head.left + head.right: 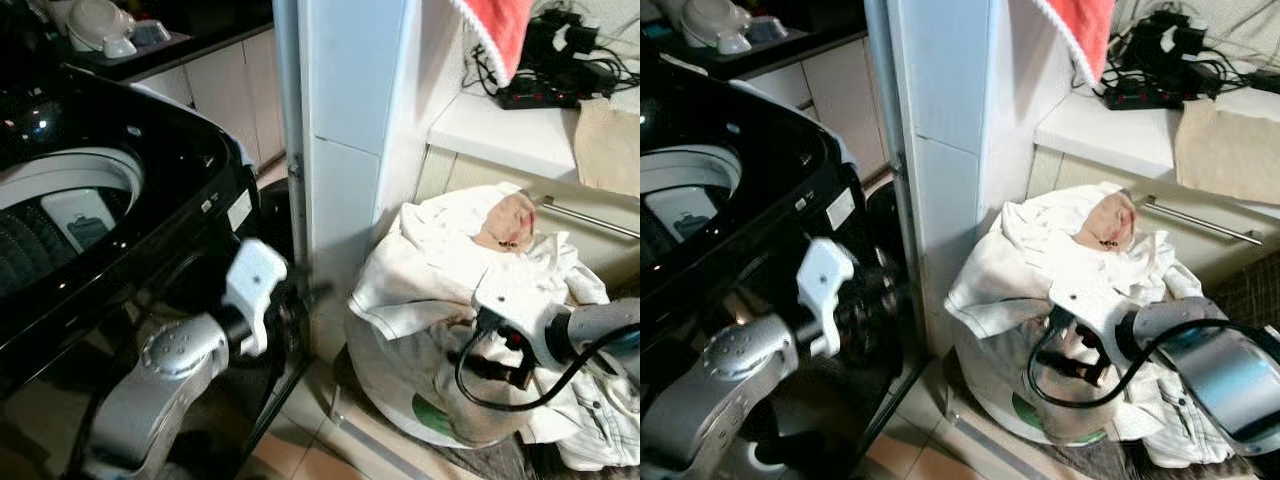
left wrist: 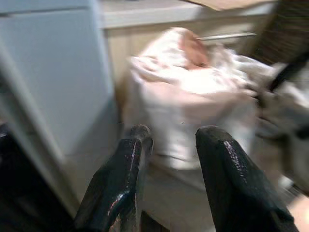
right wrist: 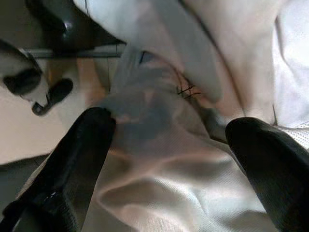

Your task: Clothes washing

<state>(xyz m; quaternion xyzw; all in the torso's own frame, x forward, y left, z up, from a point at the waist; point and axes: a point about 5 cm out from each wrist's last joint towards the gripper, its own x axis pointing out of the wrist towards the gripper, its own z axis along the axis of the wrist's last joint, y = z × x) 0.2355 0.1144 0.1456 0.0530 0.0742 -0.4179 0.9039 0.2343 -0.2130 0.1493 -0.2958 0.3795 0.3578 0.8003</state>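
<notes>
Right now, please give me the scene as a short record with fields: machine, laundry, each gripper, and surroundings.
machine: black top-loading washing machine, lid open, drum visible, on the robot's left
laundry: heap of white clothes in a basket on the floor, right of a white pillar
right gripper: right gripper, jaws open, spread over the white cloth
left gripper: left gripper, jaws open, holding nothing, beside the machine's front
surroundings: red towel hanging above; power strip with cables on the counter

- Even indoor light; small glints on the glossy black top-loading washing machine [image 1: 150, 170] at ten o'clock.
- Left wrist view smeared by motion blur.
- Right wrist view soft, shadowed.
</notes>
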